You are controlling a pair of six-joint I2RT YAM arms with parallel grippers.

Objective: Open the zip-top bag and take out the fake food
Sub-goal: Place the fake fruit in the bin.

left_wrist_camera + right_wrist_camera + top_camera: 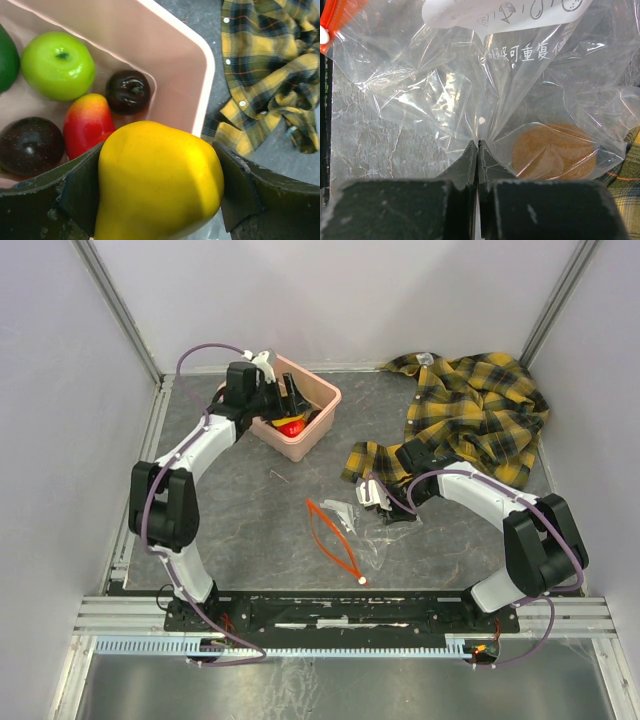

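Pear [157, 185] over tub [150, 45]; shirt [480, 410] beside bag [445, 90].

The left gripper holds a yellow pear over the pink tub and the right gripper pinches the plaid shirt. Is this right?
No. The right gripper pinches the zip-top bag, not the shirt; the right wrist view shows it. The left gripper does hold the yellow pear.
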